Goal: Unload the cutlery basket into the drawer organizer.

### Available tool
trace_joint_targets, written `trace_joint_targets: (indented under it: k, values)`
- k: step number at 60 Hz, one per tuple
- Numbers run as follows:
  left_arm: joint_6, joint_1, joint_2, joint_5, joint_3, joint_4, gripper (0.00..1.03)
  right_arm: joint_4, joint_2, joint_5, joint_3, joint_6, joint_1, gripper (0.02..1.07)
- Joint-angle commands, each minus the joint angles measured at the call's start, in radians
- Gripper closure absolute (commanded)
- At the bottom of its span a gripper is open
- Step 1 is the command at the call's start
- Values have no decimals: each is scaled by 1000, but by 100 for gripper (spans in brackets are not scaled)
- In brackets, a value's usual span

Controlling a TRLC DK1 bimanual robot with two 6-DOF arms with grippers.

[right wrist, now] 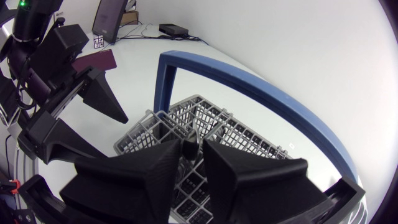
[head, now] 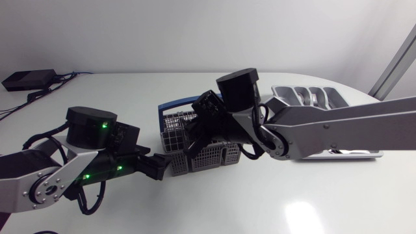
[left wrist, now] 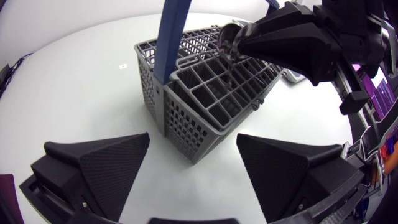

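- Now the right arm [head: 338, 120] comes in from the side and reaches far past the middle, bent down over the basket [head: 201, 159].
- The right gripper [right wrist: 191, 144] is turned downward above the basket's compartments, beside the blue handle [right wrist: 249, 87]. Its fingers are nearly together and pinch a shiny piece of cutlery [left wrist: 230, 38]; which kind, I cannot tell.
- The left arm [head: 71, 162] lies low over the table [head: 195, 208] and points at the near corner of the basket.
- The left gripper [left wrist: 193, 143] has its fingers spread wide, not touching the basket.
- The organizer [head: 281, 97] stands behind the right arm, apart from the basket, with some cutlery already inside.
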Motion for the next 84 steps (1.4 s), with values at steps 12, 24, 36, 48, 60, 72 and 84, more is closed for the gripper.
trace_joint_targets:
  k: [12, 24, 36, 48, 60, 72, 84]
  values:
    - [17, 4, 16, 8, -22, 12, 5, -4, -39, -2, -13, -11, 10, 23]
    - [21, 8, 16, 8, -28, 12, 5, -9, -34, -5, -21, -16, -2, 25]
    - [21, 8, 16, 8, -30, 12, 5, 4, -20, 1, -34, -19, 1, 54]
    - [23, 10, 20, 8, -30, 12, 5, 8, 12, 6, -41, -17, 12, 61]
    - [23, 10, 23, 8, -31, 19, 5, 10, 52, 6, -34, -17, 27, 63]
    - [23, 16, 23, 8, -41, 24, 5, 10, 56, 7, -28, -16, 32, 85]
    - [23, 16, 23, 8, -42, 31, 5, 11, 56, 7, -27, -17, 32, 91]
